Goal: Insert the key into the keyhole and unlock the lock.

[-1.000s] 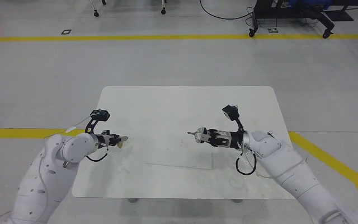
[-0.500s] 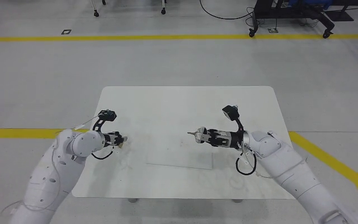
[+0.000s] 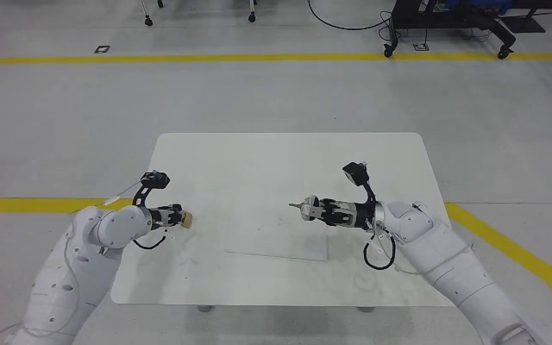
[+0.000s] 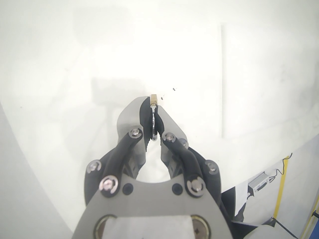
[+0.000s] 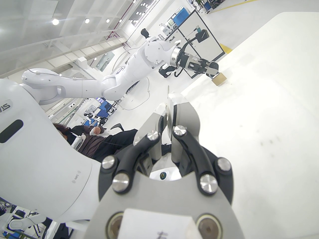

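I am clamping my left fingers (image 4: 149,109) on the lock (image 4: 154,97), pinching its metal loop between the pads so that the brass body is sticking out just past the fingertips, over the table (image 4: 74,50). My right fingers (image 5: 173,114) are gripping the key (image 5: 168,99) by its head, with the thin blade pointing out beyond the tips toward the lock. The two sets of fingers are hovering well apart, so I judge I am at the lining-up step, with nothing inserted yet. The next move is calling for bringing key and lock together with the blade aimed squarely at the keyhole, which I cannot make out from here. A slight tilt would likely be jamming the blade against the brass.
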You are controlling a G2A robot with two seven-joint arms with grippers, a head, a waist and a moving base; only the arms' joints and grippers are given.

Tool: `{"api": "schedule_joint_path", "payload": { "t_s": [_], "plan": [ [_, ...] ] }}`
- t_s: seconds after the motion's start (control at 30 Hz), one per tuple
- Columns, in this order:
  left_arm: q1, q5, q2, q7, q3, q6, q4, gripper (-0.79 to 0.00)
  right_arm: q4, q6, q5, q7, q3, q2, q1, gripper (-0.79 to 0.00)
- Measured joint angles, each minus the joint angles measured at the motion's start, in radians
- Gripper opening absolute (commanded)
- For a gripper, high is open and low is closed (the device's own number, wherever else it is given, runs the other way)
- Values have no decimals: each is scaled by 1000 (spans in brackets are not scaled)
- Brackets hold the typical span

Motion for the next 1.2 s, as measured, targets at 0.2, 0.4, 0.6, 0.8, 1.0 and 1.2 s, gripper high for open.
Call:
{"api": "schedule_joint_path", "payload": {
  "t_s": [0.2,0.4,0.6,0.8,1.0,1.2],
  "plan": [
    [18,-173,-3,33,-35,-125,-13,-785,0,0,0,0,0,0,0,-785],
    [-30,-732,-24,-66,-90,-242,127,-785,0,0,0,0,0,0,0,-785],
    [-154,-1039,-65,-292,18,-263,261,-785,0,0,0,0,0,0,0,-785],
    [-292,-1204,-111,-492,130,-264,442,-785,0,0,0,0,0,0,0,-785],
    [-313,-1130,-115,-459,150,-286,467,-785,0,0,0,0,0,0,0,-785],
    [-279,-1157,-112,-421,135,-254,409,-785,-46,63,-71,-34,9,-2,-18,-785]
  ]
}}
